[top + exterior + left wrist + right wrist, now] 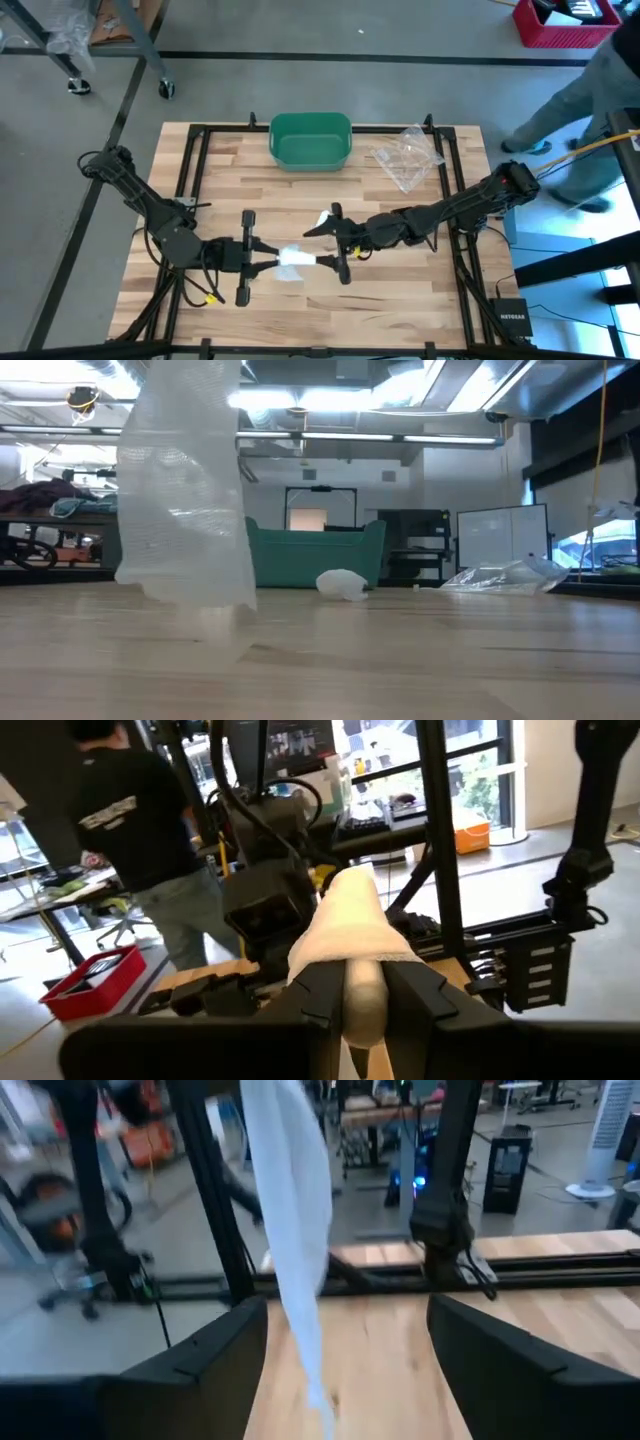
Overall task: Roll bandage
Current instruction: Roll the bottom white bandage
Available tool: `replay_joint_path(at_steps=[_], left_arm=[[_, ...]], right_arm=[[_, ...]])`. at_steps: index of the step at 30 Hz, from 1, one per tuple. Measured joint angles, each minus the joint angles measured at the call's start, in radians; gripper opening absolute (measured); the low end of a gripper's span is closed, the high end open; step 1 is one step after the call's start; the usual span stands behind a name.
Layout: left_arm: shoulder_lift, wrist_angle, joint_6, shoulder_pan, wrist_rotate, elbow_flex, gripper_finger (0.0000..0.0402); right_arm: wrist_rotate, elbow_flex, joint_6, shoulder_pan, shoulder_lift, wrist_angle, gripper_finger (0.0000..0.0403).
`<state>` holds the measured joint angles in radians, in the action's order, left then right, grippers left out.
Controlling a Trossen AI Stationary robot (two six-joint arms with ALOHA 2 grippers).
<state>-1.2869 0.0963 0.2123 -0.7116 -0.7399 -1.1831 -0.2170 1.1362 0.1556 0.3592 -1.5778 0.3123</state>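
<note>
One bandage (292, 262), two claws — left claw (268, 262) gripping it.

Green bin (310, 140) at table's far edge, crumpled clear plastic bag (408, 155) beside it, person (585, 100) passing

Two dark jointed arms; left gripper (262, 257) and right gripper (338, 243) carried black crossbars, flat black fingers (515, 1362); black cables trailed, yellow tag near left wrist.
</note>
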Motion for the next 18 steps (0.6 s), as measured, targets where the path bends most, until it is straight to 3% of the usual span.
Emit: replay_joint_path(at_steps=[9, 15, 18], left_arm=[[0.000, 0.007, 0.002, -0.003, 0.000, 0.000, 0.0040], [-0.004, 0.021, -0.001, -0.003, 0.003, 0.000, 0.0040], [-0.004, 0.020, -0.002, -0.009, 0.026, 0.000, 0.0040]], right_arm=[[-0.029, 0.003, 0.073, 0.000, -0.013, 0.017, 0.0277], [0.143, 0.003, 0.028, 0.000, -0.013, -0.030, 0.0277], [0.143, 0.003, -0.028, 0.002, -0.012, -0.092, 0.0277]])
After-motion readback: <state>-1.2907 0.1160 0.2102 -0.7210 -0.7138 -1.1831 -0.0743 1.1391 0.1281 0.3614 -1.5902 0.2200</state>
